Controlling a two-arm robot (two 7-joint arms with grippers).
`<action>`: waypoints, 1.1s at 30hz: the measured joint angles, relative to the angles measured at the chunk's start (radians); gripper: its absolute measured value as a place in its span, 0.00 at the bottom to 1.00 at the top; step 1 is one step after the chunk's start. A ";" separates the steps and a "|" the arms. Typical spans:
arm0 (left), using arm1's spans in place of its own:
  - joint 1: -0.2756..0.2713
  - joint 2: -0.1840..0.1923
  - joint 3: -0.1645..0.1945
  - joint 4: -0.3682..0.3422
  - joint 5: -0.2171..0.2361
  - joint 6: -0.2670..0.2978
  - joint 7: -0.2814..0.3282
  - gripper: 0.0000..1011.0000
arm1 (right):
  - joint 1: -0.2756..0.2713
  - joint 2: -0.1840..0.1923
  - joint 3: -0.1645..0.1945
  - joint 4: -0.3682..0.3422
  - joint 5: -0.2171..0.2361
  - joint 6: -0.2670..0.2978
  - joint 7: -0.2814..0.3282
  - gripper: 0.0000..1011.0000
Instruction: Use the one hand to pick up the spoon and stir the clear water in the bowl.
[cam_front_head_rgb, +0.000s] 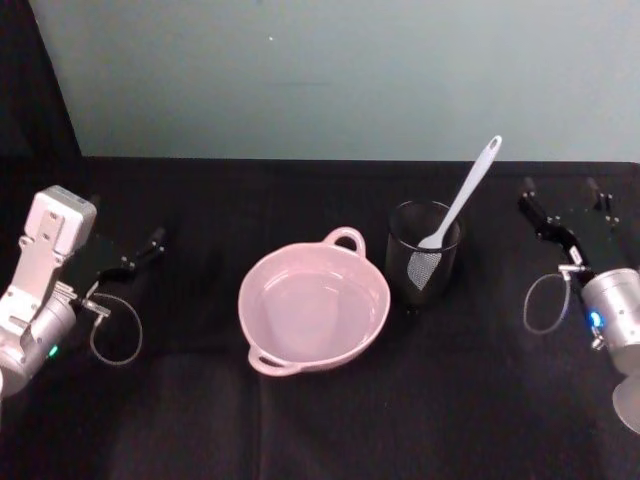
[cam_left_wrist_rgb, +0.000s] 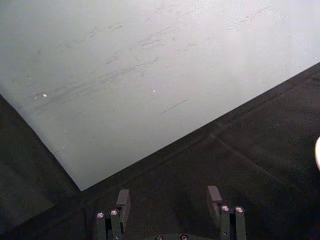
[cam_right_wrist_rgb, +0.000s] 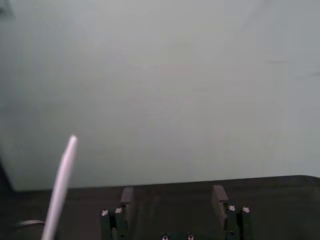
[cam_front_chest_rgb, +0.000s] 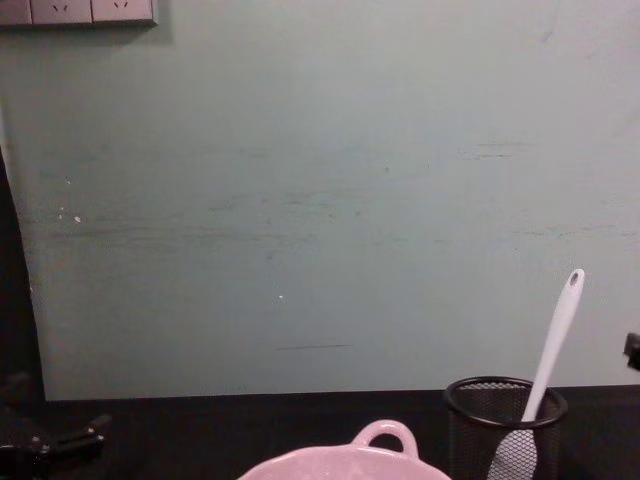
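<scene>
Head view shows the spoon (cam_front_head_rgb: 462, 196) leaning in the mesh cup (cam_front_head_rgb: 424, 262), handle up for easy grabbing, beside the bowl (cam_front_head_rgb: 313, 305). Nearest it, the right gripper (cam_front_head_rgb: 567, 212) hangs open and empty; the left gripper (cam_front_head_rgb: 128, 257), also open, sits parked far left.

left hand (cam_front_head_rgb: 150, 243) low at left, fingers apart; right hand (cam_front_head_rgb: 563, 207) at right, fingers apart

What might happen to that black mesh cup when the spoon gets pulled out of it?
The mesh cup looks light, being open wire, so it may tip or slide if the spoon drags on its rim. The spoon leans toward the right end effector, so a slanted pull probably suits it best.
</scene>
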 joint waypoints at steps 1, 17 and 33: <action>0.000 0.000 0.000 0.000 0.000 0.000 0.000 1.00 | 0.006 -0.003 -0.006 0.010 -0.020 0.000 -0.014 0.99; 0.000 0.000 0.000 0.000 0.000 0.000 0.000 1.00 | 0.079 -0.045 -0.042 0.137 -0.181 -0.016 -0.091 0.99; 0.000 0.000 0.000 0.000 0.000 0.000 0.000 1.00 | 0.074 -0.043 -0.043 0.126 -0.180 -0.017 -0.091 0.99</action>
